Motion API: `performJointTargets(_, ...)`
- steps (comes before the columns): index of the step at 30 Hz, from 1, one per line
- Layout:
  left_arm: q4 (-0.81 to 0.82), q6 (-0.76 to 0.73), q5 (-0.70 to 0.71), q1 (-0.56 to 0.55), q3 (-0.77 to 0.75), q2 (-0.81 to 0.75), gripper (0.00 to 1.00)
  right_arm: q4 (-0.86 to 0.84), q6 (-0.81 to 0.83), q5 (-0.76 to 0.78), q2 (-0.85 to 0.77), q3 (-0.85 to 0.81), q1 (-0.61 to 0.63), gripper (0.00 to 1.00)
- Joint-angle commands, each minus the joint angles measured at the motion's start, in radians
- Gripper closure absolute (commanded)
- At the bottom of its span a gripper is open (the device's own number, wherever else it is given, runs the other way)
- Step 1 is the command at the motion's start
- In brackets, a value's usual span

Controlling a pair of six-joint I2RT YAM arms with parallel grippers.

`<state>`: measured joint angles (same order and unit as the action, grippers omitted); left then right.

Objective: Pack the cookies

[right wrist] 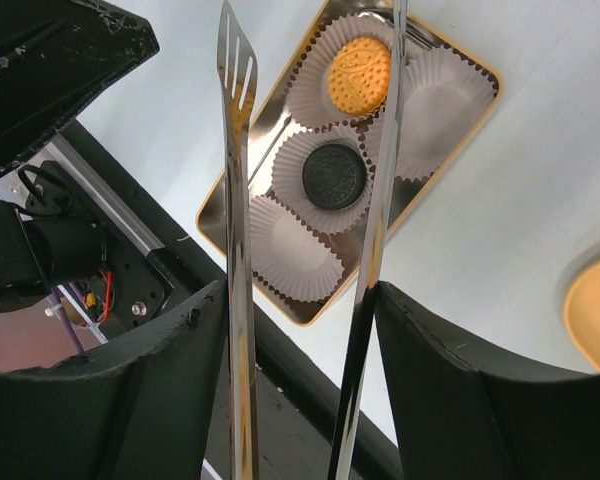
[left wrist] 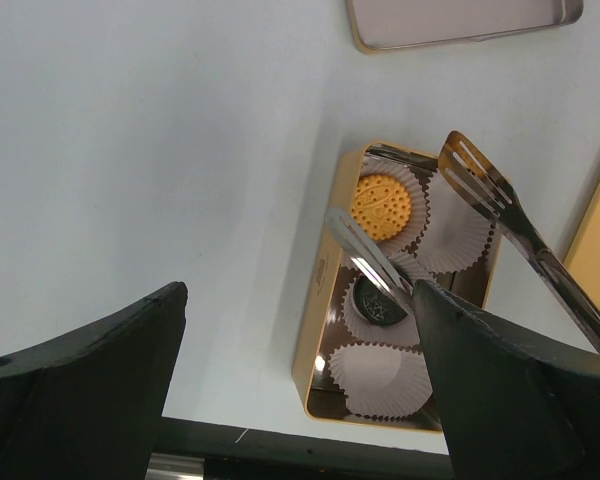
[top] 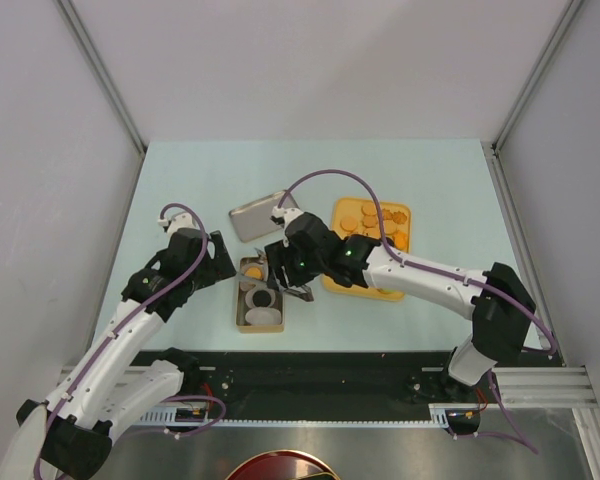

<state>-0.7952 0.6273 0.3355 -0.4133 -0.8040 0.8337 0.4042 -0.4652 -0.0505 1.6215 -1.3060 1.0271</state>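
A gold tin (top: 240, 300) holds white paper cups; one has an orange cookie (right wrist: 358, 75) in it, another a black cookie (right wrist: 334, 176). More orange cookies (top: 365, 220) lie on the orange lid (top: 404, 210) to the right. My right gripper (right wrist: 300, 300) hangs over the tin, partly open around metal tongs (right wrist: 235, 150). The tongs' arms are spread, with nothing between the tips; the black cookie rests in its cup below them. My left gripper (left wrist: 300, 300) is open and empty, just left of the tin (left wrist: 315, 330), tongs (left wrist: 490, 190) in its view.
A silver tin lid (top: 258, 215) lies behind the gold tin. Two paper cups (right wrist: 290, 255) in the tin show no cookie. The black base rail (top: 330, 375) runs along the near edge of the table. Both arms crowd the tin from either side.
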Motion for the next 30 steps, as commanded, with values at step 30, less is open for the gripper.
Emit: performJointTargets(30,0.054,-0.017,-0.062,0.008,0.011,0.031,0.00,0.392,-0.067,0.279,-0.577,0.387,-0.312,0.39)
